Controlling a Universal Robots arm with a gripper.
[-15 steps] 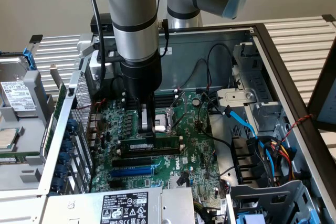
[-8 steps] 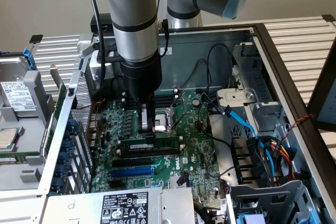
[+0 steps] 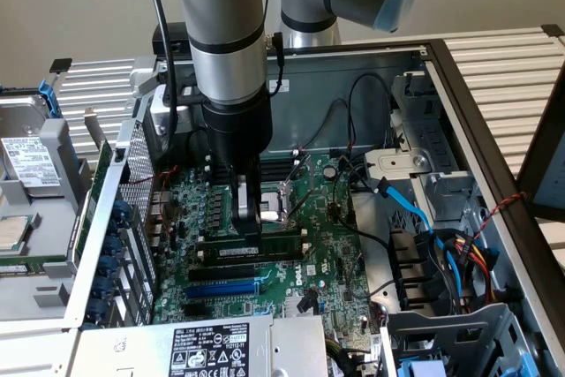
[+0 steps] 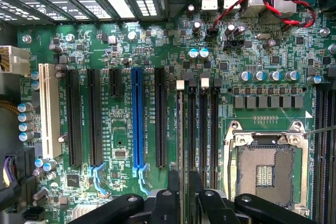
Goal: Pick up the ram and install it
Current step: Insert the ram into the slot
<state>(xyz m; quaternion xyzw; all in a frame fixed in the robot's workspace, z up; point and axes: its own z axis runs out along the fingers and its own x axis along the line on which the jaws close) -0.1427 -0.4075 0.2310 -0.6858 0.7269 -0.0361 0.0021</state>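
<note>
The ram (image 4: 181, 129) stands on edge in the long slot nearest the expansion slots, beside the other black memory slots (image 4: 203, 124). In the exterior view the ram (image 3: 278, 241) shows as a green stick running across the motherboard (image 3: 327, 262) just in front of the processor socket. My gripper (image 3: 249, 218) hangs straight down over its middle. In the wrist view my gripper (image 4: 184, 176) straddles the stick. One dark finger (image 4: 173, 179) sits on each side and a small gap shows on one side, so the jaws look open.
The open socket (image 4: 265, 174) lies close beside the memory slots. A blue slot (image 4: 137, 119) and several black expansion slots sit on the other side. Blue and black cables (image 3: 415, 218) and a drive cage crowd the exterior view's right. A hard drive (image 3: 31, 161) rests outside the case at the exterior view's left.
</note>
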